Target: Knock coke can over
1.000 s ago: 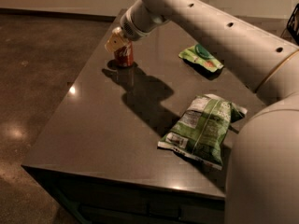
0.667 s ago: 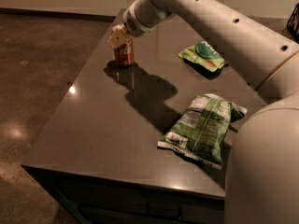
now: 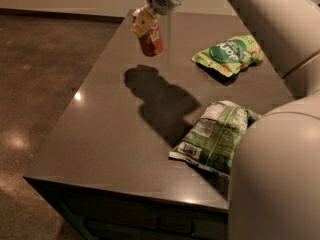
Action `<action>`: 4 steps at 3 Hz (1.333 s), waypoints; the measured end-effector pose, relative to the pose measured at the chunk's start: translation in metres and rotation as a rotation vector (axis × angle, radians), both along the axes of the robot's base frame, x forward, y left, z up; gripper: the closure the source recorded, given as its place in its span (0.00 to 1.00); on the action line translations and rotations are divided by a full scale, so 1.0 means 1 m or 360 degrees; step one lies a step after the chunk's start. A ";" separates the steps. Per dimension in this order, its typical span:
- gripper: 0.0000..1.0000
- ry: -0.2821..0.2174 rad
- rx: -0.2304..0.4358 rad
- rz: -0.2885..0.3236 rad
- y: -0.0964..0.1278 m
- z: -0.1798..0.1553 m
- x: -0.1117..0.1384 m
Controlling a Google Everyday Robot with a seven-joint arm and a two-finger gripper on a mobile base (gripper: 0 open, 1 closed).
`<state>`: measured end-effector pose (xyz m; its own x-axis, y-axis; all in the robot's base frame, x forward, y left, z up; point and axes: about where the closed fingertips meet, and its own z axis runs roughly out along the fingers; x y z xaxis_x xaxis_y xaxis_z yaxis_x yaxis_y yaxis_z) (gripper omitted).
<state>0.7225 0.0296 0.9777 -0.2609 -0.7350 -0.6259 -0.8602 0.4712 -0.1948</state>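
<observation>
The coke can (image 3: 151,41) is a small red can with white script. It hangs tilted in the air above the far left part of the dark table (image 3: 105,134), and its shadow falls on the tabletop below it. My gripper (image 3: 142,22) is at the can's upper end, and its yellowish fingers (image 3: 140,20) are closed on the can. My pale arm reaches in from the upper right.
A green chip bag (image 3: 231,54) lies at the far right of the table. A second green chip bag (image 3: 216,136) lies near the front right, beside my arm's bulky lower segment (image 3: 275,179). The table's left edge drops to the brown floor (image 3: 35,84).
The can stood upright on the table with my gripper at its top. Now the can is off the surface, tilted, and higher and further right with the gripper.
</observation>
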 end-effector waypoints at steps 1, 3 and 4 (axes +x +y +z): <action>1.00 0.0091 -0.0325 0.0146 -0.033 -0.008 -0.037; 0.82 0.0315 -0.0896 0.0553 -0.064 -0.051 -0.128; 0.59 0.0305 -0.1093 0.0637 -0.070 -0.069 -0.151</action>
